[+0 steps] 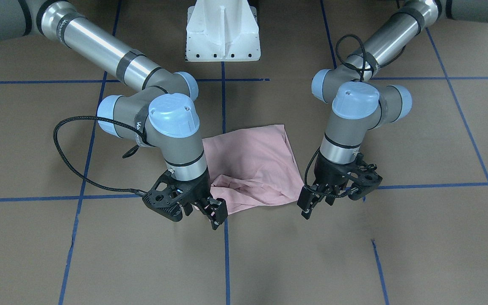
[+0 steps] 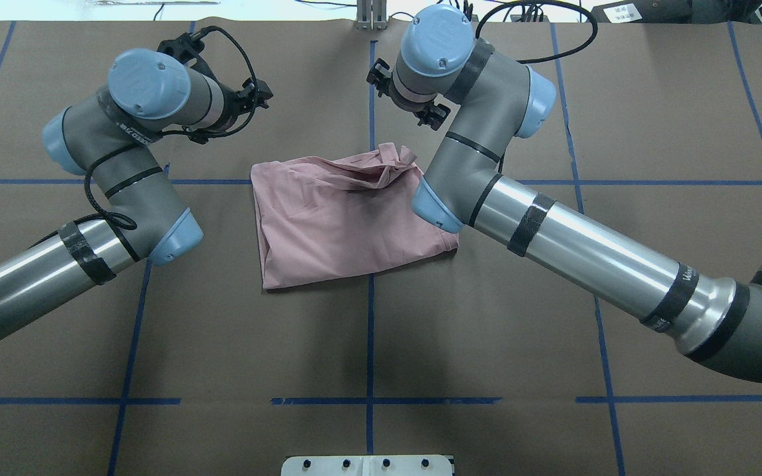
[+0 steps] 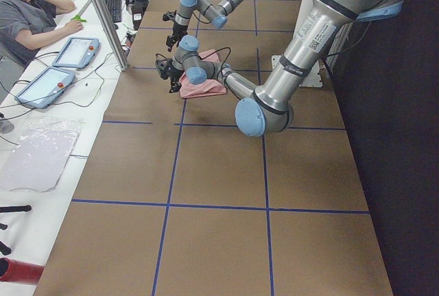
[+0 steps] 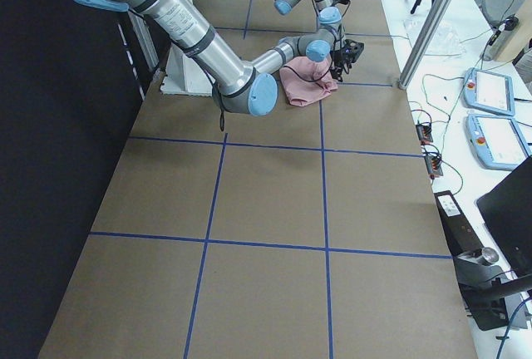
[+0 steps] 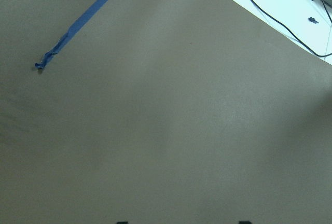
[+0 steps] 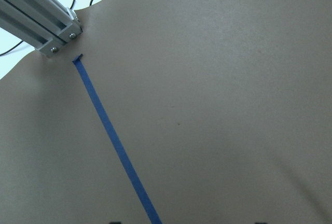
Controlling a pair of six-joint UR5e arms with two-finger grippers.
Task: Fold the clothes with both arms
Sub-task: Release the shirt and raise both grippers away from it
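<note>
Pink folded T-shirt (image 1: 254,154) between left pincer (image 1: 335,195) and right pincer (image 1: 196,207).

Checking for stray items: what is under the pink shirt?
Only the brown table and a blue tape line running beneath the shirt show. Whatever its folded layers cover is hidden.

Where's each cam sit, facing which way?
Front-facing: across brown paper table, faces white pedestal base; left arm, right arm, pale pink T-shirt.
Overhead: behind robot, looking down; both arms.
Exterior left: table end; left arm near.
Exterior right: opposite end; right arm near.
Left wrist: down at table; no arm.
Right wrist: same, blue tape line.
Shared: first four show T-shirt.
</note>
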